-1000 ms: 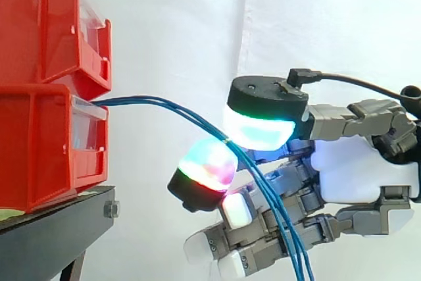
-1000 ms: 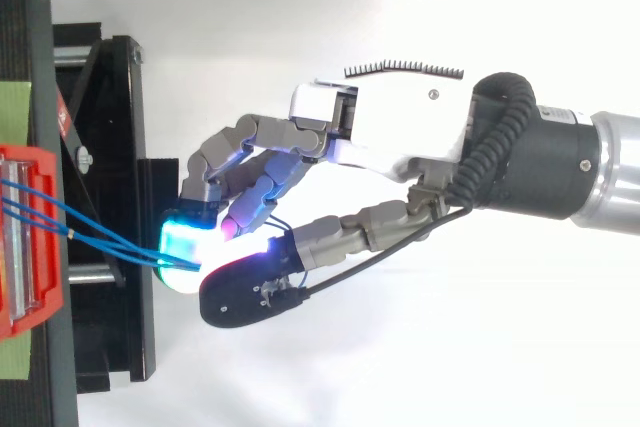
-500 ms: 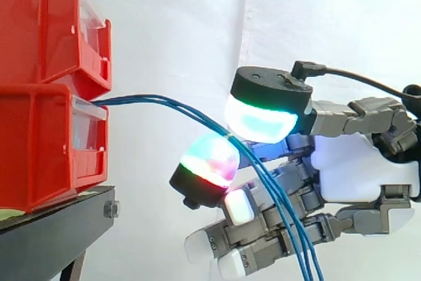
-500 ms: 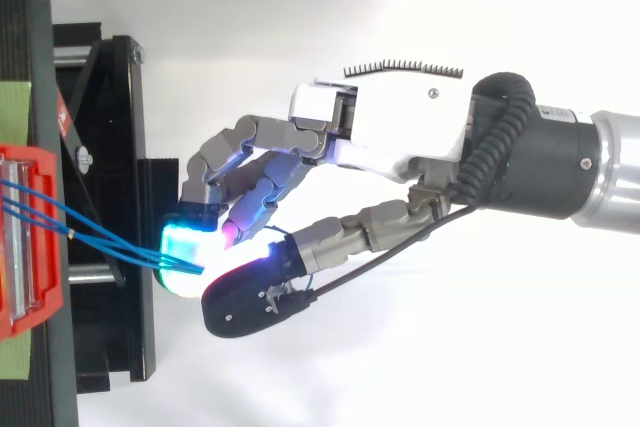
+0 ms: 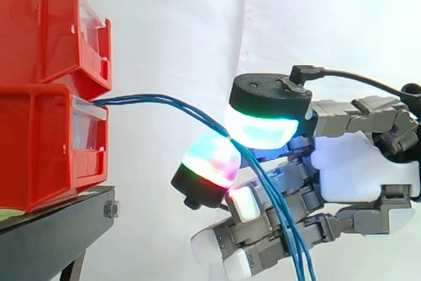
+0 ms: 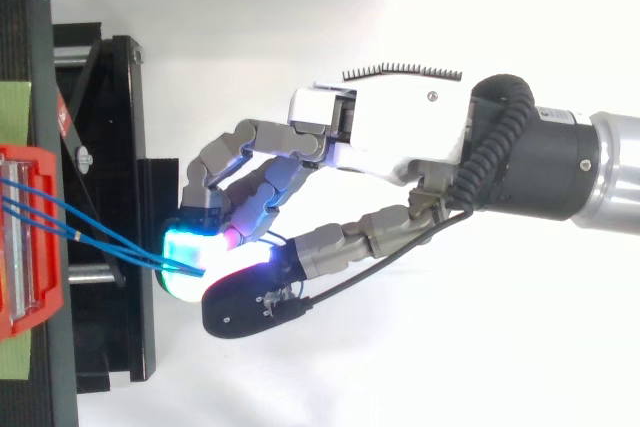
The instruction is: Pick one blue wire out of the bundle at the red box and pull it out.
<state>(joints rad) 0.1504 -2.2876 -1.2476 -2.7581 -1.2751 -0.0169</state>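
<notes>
A bundle of thin blue wires (image 5: 164,104) leaves the front of the lower red box (image 5: 39,143) and arcs right and down past the hand (image 5: 362,169). The wires pass between a glowing cyan-green pad (image 5: 260,126) above and a red-green pad (image 5: 209,162) below, which close on them. Past the pinch the wires hang down across the curled lower fingers. In the top view the hand (image 6: 400,132) reaches left, and its two lit pads meet on the wires (image 6: 100,237) just right of the red box (image 6: 45,292). I cannot tell how many wires are pinched.
A second red box (image 5: 46,24) sits stacked on the lower one. Both rest on a black stand (image 5: 52,228) at the left, whose frame (image 6: 110,147) lies under the fingertips in the top view. A white curtain hangs behind.
The upper pad has come down and left a little, closing tighter against the lower pad over the wires. The lower fingers have curled slightly toward the palm. The hanging part of the wires has moved a little left; the boxes have not shifted.
</notes>
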